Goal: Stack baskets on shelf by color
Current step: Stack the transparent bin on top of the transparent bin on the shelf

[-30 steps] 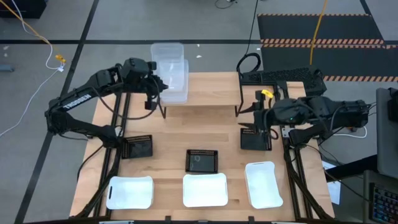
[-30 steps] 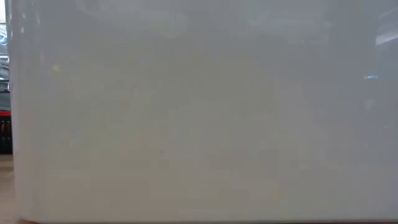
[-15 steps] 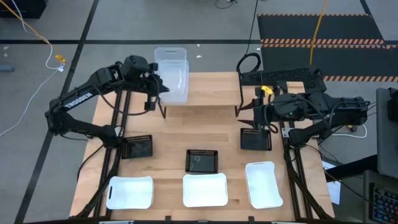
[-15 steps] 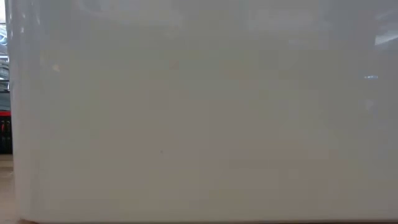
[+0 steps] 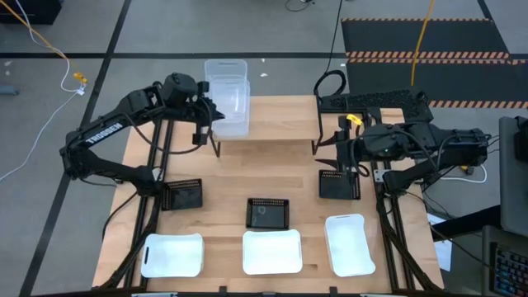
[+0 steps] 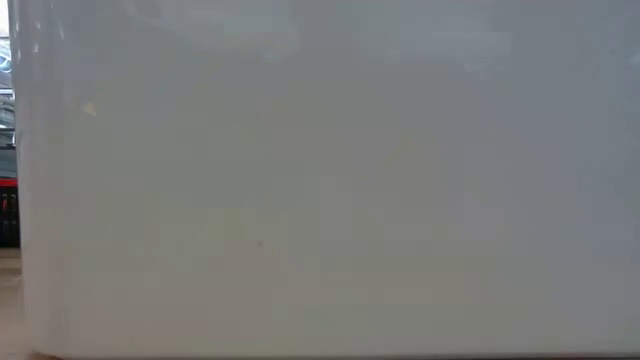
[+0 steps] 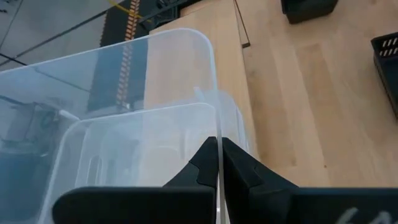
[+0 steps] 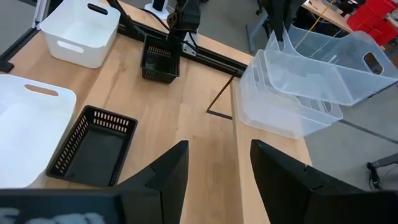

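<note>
One clear basket point(image 8: 336, 59) tilts inside the clear stack point(image 8: 283, 109), left hand point(image 7: 219, 163) clamped on its wall; right hand point(image 8: 217, 165) apart

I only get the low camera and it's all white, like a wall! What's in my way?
Observer: Probably the middle white basket. From above, it sits at the table's near edge, where that camera seems to look from.
Operator: Oh! So what's the left arm doing?
Observer: The left gripper is shut on the wall of a clear basket, holding it tilted in the clear stack on the shelf.
Operator: And the other arm?
Observer: The right gripper is open and empty, hovering near a black basket on the table's right side.
</note>
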### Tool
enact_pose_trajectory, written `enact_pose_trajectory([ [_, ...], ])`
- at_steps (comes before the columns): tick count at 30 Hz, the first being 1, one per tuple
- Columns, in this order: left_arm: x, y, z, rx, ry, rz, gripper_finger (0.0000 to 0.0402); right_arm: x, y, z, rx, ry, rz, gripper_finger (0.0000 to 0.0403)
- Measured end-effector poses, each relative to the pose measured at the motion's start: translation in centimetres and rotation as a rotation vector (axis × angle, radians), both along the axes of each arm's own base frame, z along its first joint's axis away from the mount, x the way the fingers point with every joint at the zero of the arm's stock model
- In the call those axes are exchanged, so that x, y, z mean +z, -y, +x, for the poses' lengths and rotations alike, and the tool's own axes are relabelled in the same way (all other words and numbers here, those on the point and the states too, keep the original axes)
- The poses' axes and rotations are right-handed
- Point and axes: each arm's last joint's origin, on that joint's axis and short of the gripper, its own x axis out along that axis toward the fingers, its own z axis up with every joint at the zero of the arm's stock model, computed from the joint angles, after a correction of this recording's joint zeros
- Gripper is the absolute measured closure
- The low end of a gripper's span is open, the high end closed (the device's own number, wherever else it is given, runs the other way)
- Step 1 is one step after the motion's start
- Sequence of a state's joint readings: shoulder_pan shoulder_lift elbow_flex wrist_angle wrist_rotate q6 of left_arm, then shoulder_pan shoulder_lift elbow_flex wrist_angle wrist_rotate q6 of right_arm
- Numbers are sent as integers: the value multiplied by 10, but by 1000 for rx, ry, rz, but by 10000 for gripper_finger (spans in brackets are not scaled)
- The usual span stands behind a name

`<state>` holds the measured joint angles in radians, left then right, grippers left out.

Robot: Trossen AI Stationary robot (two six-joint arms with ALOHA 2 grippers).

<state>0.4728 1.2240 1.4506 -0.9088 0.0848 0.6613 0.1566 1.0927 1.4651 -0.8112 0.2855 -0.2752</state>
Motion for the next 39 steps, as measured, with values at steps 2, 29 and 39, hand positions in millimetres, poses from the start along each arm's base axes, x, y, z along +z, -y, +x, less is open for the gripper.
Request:
enact_pose_trajectory([
  [2,0,0,0,-1,-1,3,395,0,0,0,1,0,-3,234],
  [29,-25,-21,24,146,-6,-198,352,-21,-1,5,-4,-56,-2,234],
  [39,-34,-24,9,283,-163,-194,231,-37,-2,11,-40,-51,51,234],
])
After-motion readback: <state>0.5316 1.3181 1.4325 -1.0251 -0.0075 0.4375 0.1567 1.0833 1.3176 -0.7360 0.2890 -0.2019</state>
